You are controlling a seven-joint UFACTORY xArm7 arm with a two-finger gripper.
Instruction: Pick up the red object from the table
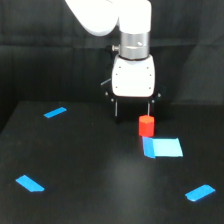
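On the matte black counter (100,165), the small red block (146,126) stands (by a blue patch (162,147)) beside the claw (133,111), spread wide.

The block (146,126) stands on the tabletop (100,165), at the far edge of a patch (162,147). The gripper (133,111) hangs just behind it, toward the exterior view's left. Three other patches lie far left (55,112), near left (30,183) and near right (200,192).
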